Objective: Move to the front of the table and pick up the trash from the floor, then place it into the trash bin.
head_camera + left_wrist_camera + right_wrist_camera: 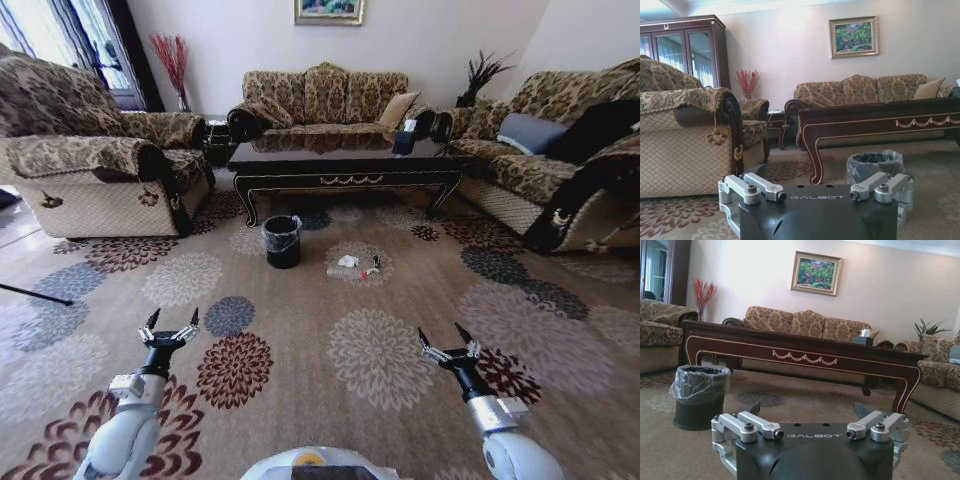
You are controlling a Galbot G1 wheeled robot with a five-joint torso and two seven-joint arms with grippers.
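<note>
The dark glossy table point(340, 178) stands ahead on the flowered carpet, also seen as the table point(805, 352) and the table point(880, 120). In front of its left half sits the black trash bin point(282, 241) with a clear liner, shown closer as the bin point(697, 396) and the bin point(875, 165). Right of the bin on the floor lies the trash: a crushed clear bottle point(346, 273) and a white paper wad point(349, 261). My left gripper point(170, 325) and right gripper point(447, 342) hover low over the carpet, well short of the trash, both open and holding nothing.
Patterned sofas flank the table: one on the left point(90, 165), one at the back point(320, 98), one on the right point(560, 165). A dark tissue box point(404, 141) stands on the table's right end. A thin dark rod point(35, 294) lies at far left. Open carpet point(380, 350) stretches between me and the trash.
</note>
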